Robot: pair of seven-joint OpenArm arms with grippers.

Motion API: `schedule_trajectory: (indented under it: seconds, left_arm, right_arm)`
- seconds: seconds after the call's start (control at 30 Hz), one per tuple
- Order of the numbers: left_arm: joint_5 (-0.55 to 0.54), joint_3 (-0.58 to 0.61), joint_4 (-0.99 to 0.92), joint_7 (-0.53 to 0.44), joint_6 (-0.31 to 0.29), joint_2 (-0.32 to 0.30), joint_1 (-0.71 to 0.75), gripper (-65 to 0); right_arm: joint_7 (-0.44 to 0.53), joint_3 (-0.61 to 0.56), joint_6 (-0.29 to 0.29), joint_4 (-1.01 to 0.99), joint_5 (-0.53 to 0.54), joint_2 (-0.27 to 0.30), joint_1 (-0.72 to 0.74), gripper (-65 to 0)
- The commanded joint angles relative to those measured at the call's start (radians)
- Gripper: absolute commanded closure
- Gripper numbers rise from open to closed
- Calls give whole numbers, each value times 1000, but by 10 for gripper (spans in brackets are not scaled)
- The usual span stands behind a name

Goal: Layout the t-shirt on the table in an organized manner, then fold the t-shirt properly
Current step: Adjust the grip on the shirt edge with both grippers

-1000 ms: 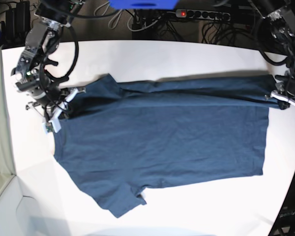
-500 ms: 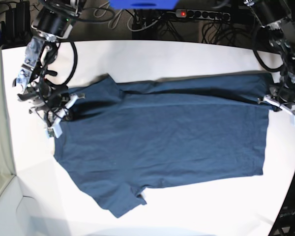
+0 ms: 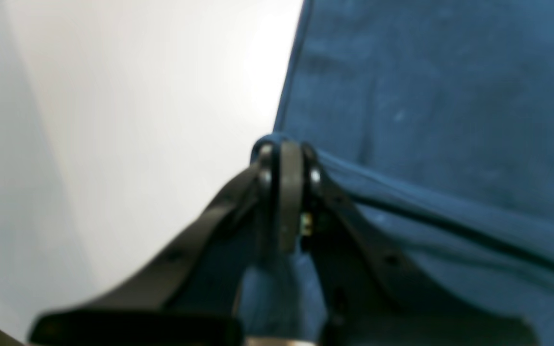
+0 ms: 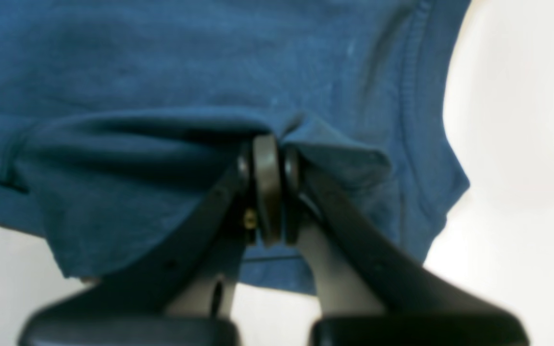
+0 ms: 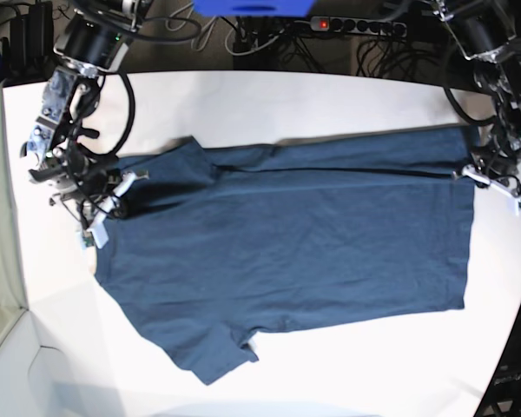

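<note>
Navy t-shirt [image 5: 286, 252]: its folded far edge had moved down towards the desk [image 5: 269, 104], keeping the fold.
Left end effector [image 3: 286, 158]: clamped on the hem corner.
Right end effector [image 4: 267, 154]: clamped on the shoulder fabric.
Meaning: folding unfinished.

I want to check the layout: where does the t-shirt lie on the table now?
In the base view the t-shirt lies spread across the middle of the table, its far edge pinched between the right gripper and left gripper.
</note>
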Motion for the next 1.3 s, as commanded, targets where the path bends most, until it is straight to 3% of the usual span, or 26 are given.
schedule_trajectory:
  seconds: [0.0, 0.2, 0.27, 0.33, 0.4, 0.43, 0.63, 0.73, 1.03, 1.27]
  left_arm:
    - [-2, -5, 9, -17, 1, -17, -12, -4]
    - [-2, -3, -8, -7, 1, -17, -9, -22]
    - [-2, -3, -8, -6, 1, -17, -6, -75]
    - [-2, -3, -6, 2, 1, -28, -3, -171]
    - [-8, -3, -3, 28, -1, -34, 5, -243]
    - [-11, -5, 3, 37, -1, -40, 8, -250]
    - [-14, -19, 6, 97, -1, -63, 8, -256]
    - [-16, -69, 47, 158, -1, -51, 26, -256]
    - [-122, -180, 270, 174, -93, 33, 178, -257]
    - [-119, -183, 178, 112, -93, 49, 196, -257]
  right_arm:
    - [21, -1, -3, 18, 12, 9, 17, 0]
    - [15, -1, -3, 18, 12, 9, 17, 0]
    - [14, -2, -3, 18, 12, 9, 17, 0]
    - [14, -2, -3, 18, 12, 9, 17, 0]
    - [12, -2, -3, 18, 12, 9, 14, -37]
    - [12, -2, -3, 18, 12, 9, 14, -60]
    - [11, 2, -3, 21, 12, 9, 3, -232]
    - [11, 2, -3, 27, 12, 9, -9, -273]
    - [12, 4, -3, 27, 12, 11, -40, -286]
    - [12, 4, -3, 27, 13, 11, -68, -286]
